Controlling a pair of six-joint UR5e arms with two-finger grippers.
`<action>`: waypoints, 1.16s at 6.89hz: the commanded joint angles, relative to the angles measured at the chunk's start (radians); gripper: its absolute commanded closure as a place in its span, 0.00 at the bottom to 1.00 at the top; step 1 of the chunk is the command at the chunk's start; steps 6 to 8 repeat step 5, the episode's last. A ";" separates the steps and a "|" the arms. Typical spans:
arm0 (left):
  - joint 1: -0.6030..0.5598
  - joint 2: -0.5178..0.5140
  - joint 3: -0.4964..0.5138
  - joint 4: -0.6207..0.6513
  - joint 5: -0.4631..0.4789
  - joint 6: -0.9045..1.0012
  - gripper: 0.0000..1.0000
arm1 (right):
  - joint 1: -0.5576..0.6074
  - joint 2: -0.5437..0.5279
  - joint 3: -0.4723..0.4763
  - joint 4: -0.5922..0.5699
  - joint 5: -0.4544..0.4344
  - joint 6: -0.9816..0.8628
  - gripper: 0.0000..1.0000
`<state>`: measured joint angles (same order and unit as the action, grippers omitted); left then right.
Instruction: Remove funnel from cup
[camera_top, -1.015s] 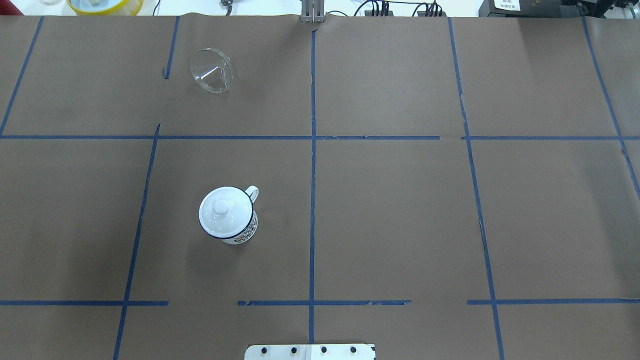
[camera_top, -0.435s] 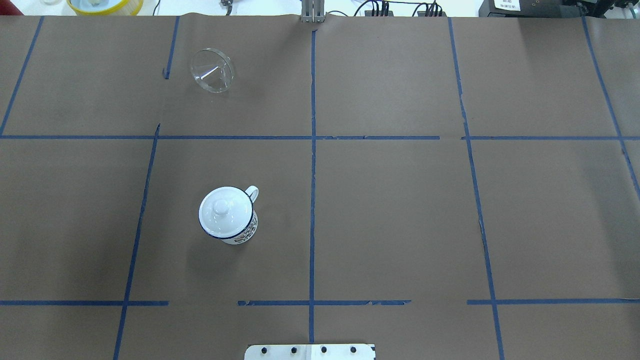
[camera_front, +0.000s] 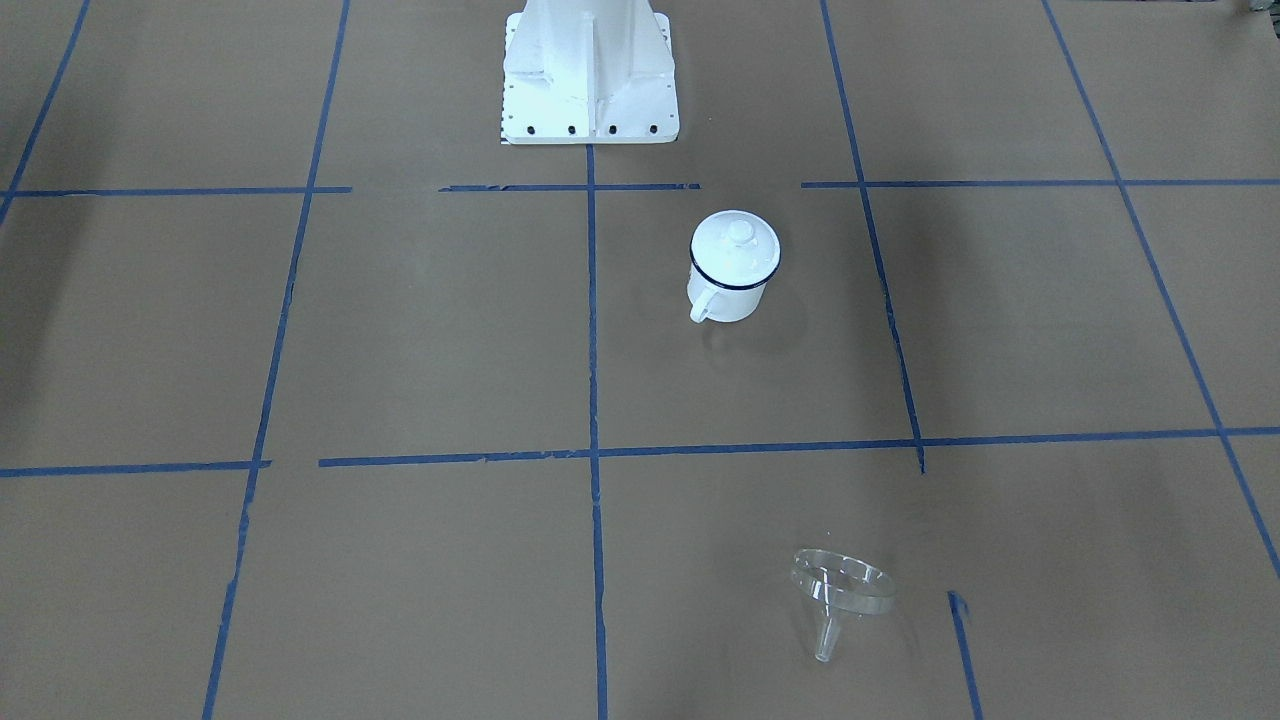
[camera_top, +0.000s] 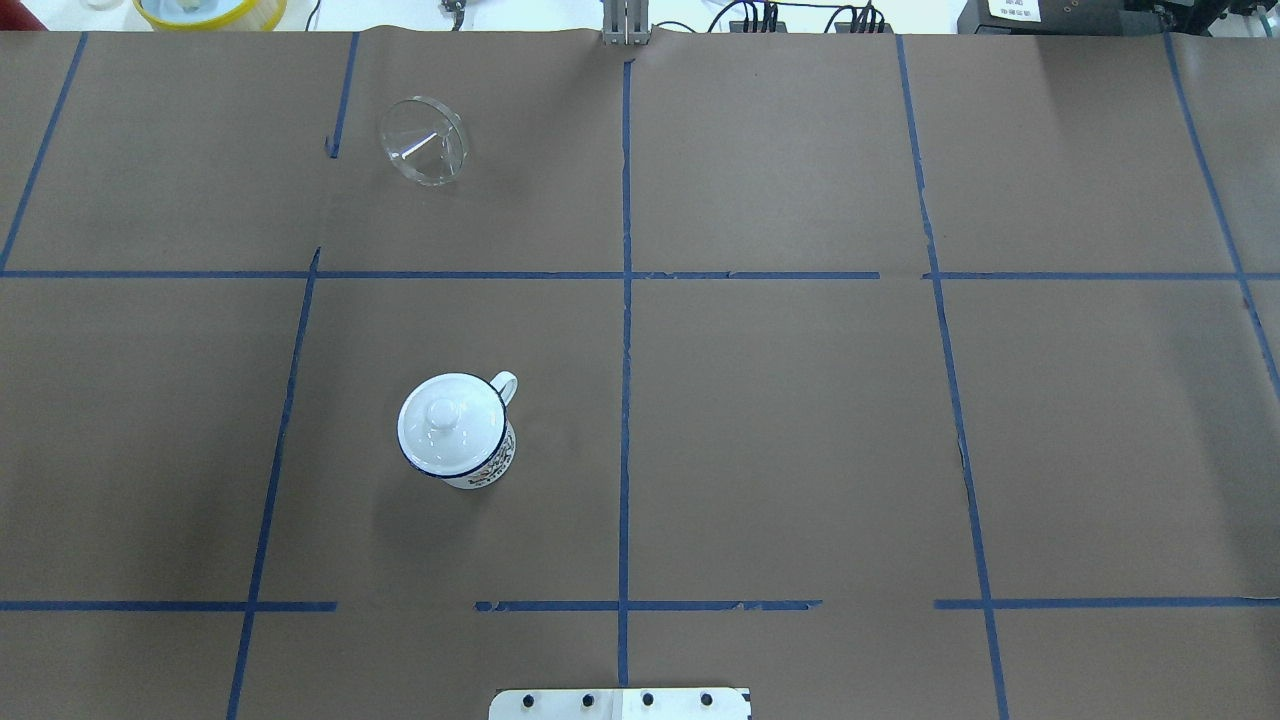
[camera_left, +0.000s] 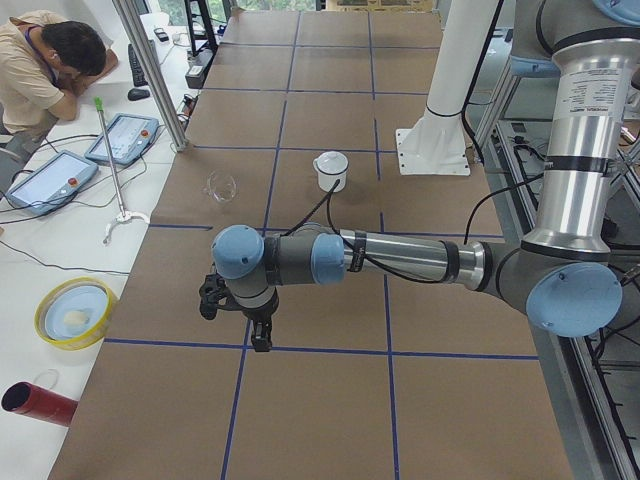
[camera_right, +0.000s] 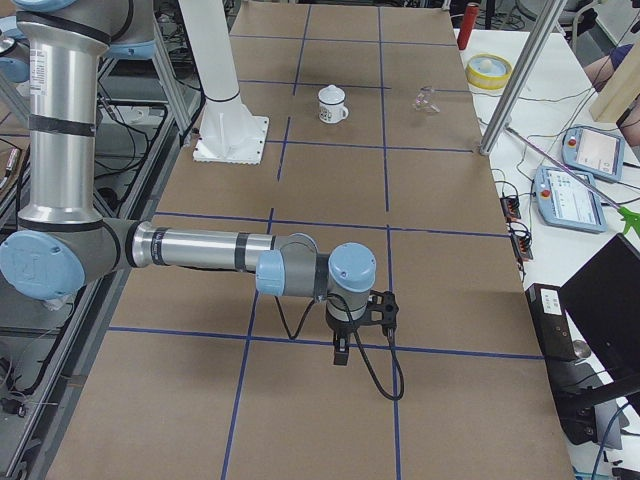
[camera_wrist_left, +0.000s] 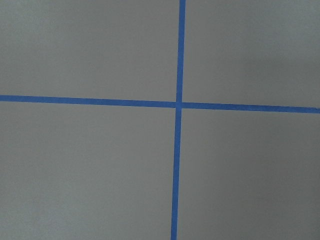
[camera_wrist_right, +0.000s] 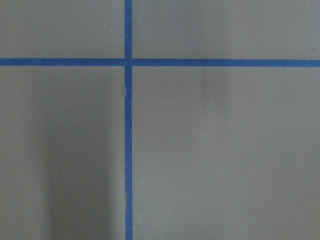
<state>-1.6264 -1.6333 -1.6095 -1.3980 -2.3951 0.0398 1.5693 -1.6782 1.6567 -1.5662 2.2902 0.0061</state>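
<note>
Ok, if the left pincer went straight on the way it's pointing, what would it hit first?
Pointing straight down, the left pincer would likely meet the brown table covering near a blue tape crossing.

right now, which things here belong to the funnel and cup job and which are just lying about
Part of the job:
funnel, on the paper, apart from the cup
cup, upright

Just lying about:
white lid, sitting on the cup
yellow-rimmed dish, off the paper
red tube, off the paper
</note>
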 joint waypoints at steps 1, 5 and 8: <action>-0.013 0.004 0.003 -0.001 0.001 0.002 0.00 | 0.000 0.000 -0.001 0.000 0.000 0.000 0.00; -0.012 -0.005 0.010 -0.001 -0.001 0.005 0.00 | 0.000 0.000 0.000 0.000 0.000 0.000 0.00; -0.012 -0.005 0.010 -0.001 -0.001 0.005 0.00 | 0.000 0.000 0.000 0.000 0.000 0.000 0.00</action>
